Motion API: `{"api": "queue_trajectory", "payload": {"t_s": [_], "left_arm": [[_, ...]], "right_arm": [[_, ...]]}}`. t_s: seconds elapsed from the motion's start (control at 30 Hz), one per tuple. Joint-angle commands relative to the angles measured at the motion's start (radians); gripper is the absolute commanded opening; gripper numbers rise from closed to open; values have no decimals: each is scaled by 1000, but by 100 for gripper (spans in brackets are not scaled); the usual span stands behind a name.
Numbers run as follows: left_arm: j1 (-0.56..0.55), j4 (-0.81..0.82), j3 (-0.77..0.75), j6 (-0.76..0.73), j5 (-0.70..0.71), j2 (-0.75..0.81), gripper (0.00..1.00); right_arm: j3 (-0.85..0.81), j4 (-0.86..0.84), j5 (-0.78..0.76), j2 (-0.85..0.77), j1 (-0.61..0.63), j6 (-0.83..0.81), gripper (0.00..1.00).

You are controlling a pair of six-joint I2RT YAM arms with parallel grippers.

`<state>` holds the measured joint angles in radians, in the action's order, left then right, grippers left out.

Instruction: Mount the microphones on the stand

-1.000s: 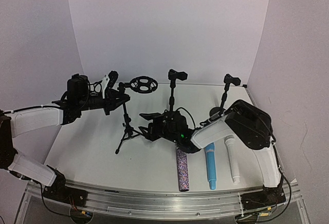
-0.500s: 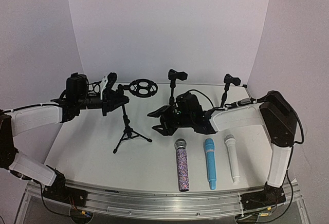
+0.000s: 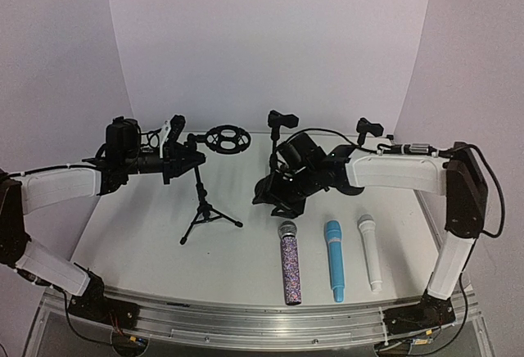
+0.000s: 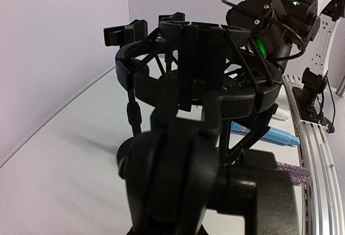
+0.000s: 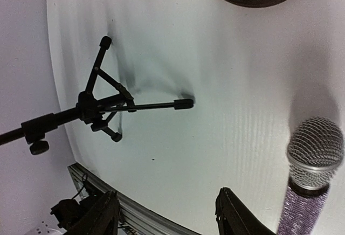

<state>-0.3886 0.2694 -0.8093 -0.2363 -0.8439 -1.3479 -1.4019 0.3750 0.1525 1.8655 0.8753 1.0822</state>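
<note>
Microphones: 3. One purple mic [image 3: 291, 265], one blue mic [image 3: 334, 260], one white mic [image 3: 370, 252].
Stands: 3. One tripod stand [image 3: 199, 197] with ring mount; two with clips, the middle clip stand [image 3: 282, 119] and the right clip stand [image 3: 368, 127].
Arms: 2. One left arm [image 3: 57, 189], one right arm [image 3: 393, 173].
Worktop [image 3: 131, 242]: 1.

Right hand [image 3: 275, 201] moved off glittery microphone [image 3: 290, 263] — was over its mesh head, now at about the same height, in front of middle stand [image 3: 273, 148]. Right arm unfolded: elbow no longer bunched low at right, forearm stretched level toward centre, upper link upright at right edge. Glittery head uncovered; tops of light blue microphone [image 3: 335, 259] and white microphone [image 3: 370, 255] clear of arm. Tripod stand [image 3: 201, 201] feet shifted slightly — one leg still points right.
</note>
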Motion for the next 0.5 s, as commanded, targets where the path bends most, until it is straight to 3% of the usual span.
{"api": "queue_trajectory", "payload": {"t_s": [0.0,0.07,0.13,0.3,0.47], "left_arm": [[-4,-123,31,12,-41,-40,0],[-4,-137,17,12,-47,-41,0],[-4,-145,-2,14,-50,-37,1],[-5,-167,-69,12,-62,-36,8],[-5,-171,-92,8,-70,-42,11]], "right_arm": [[-34,311,-118,-50,7,-180,68],[-32,372,-160,-50,14,-205,82],[-21,402,-185,-45,16,-222,90],[-16,440,-176,-6,16,-250,92],[-32,442,-154,52,28,-268,84]]}}
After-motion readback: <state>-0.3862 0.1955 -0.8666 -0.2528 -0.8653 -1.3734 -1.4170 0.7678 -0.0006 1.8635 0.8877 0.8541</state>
